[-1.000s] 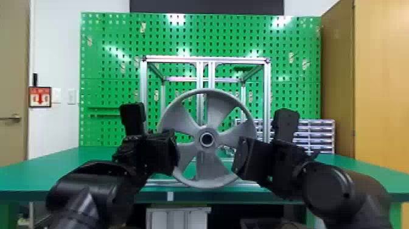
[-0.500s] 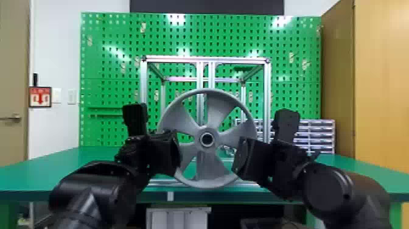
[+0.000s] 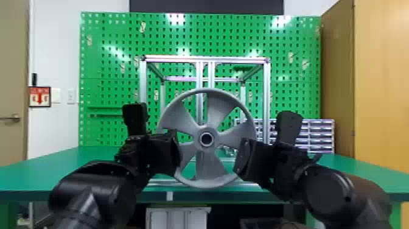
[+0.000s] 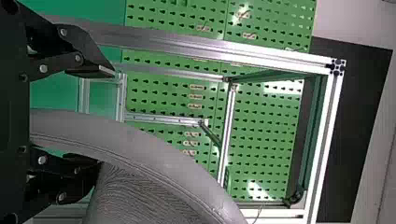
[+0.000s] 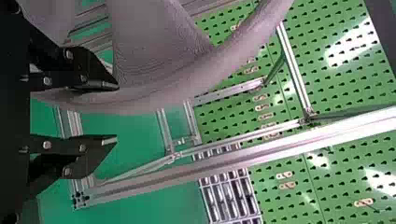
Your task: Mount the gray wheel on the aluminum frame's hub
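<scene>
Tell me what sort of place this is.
Probably a workshop or robotics lab: a green pegboard stands behind the workbench, an aluminum frame sits on it, and small-parts drawers stand at the back.

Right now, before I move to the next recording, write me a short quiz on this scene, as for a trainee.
1. True or false: the fingers of the right gripper stand apart.
2. What colour is the pegboard? A) red B) green C) blue
3. Fill in one word: seen from the head, the wheel is in ____ of the frame.

Key: 1. true; 2. B; 3. front
</scene>
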Tool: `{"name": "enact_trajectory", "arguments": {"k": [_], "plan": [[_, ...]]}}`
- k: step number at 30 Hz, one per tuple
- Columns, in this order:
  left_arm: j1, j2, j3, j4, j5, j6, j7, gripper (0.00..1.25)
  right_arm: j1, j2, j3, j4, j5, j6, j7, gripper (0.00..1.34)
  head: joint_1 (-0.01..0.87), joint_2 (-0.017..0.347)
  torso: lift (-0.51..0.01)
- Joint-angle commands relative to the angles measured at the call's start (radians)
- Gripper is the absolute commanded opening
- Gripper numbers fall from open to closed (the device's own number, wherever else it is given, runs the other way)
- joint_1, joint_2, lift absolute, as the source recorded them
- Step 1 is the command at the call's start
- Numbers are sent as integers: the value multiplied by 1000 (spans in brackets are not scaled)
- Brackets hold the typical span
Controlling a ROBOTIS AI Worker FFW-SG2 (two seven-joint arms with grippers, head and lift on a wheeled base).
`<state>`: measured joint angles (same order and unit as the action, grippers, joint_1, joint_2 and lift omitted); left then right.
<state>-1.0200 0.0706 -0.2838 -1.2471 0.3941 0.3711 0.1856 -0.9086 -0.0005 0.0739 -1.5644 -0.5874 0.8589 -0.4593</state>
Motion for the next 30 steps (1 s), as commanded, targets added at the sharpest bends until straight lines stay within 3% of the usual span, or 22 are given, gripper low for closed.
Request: {"name": "enact_trajectory", "arguments": {"k": [1, 30], "plan": [[1, 0, 2, 0, -1, 0, -3, 680, 5, 1, 0, 0, -11, -15, 1, 627, -5, 6, -499], [1, -5, -5, 0, 15, 0, -52, 1141, 30, 1, 20, 9, -32, -86, 1, 1295, -5, 6, -499]]}}
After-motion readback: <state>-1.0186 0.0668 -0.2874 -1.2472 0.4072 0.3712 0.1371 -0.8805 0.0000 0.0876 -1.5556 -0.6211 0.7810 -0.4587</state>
